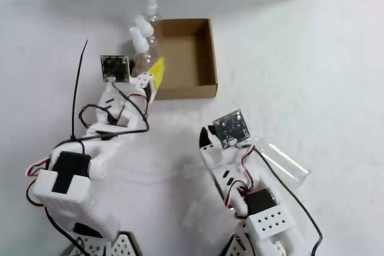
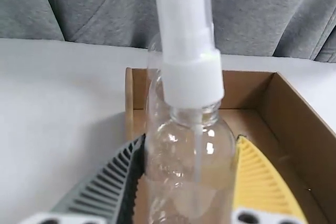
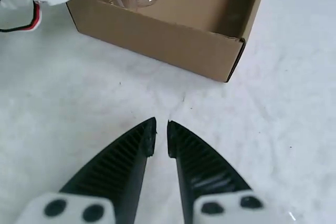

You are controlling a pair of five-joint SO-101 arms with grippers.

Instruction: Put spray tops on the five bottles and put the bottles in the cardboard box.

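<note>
Left wrist view has the left tool (image 2: 190, 148) clamped on a clear bottle (image 2: 186, 177), with the grey jaw on one side and the yellow jaw on the other. The bottle is upright and a white spray top (image 2: 189, 72) is seated on its neck. The cardboard box (image 2: 294, 124) lies open just behind it, and another clear body stands close behind the held one.

From the high view, the held bottle is at the box's left wall. Whether it is over the rim or already inside cannot be told. More standing bottles (image 1: 142, 28) with white tops cluster along that same side. Their clear bodies overlap, so the count is uncertain.

The right tool (image 3: 161, 137) hovers low over the bare tabletop (image 1: 312, 58) in front of the box. Its black jaws are drawn almost together and hold nothing. A loose bottle (image 1: 285, 161) lies on its side on the tabletop just beside the right arm, and no top can be made out on it.

The task looks past its middle. Several bottles are capped and at the box, and the held one needs only to be set down inside. The loose bottle remains to be capped and boxed.
</note>
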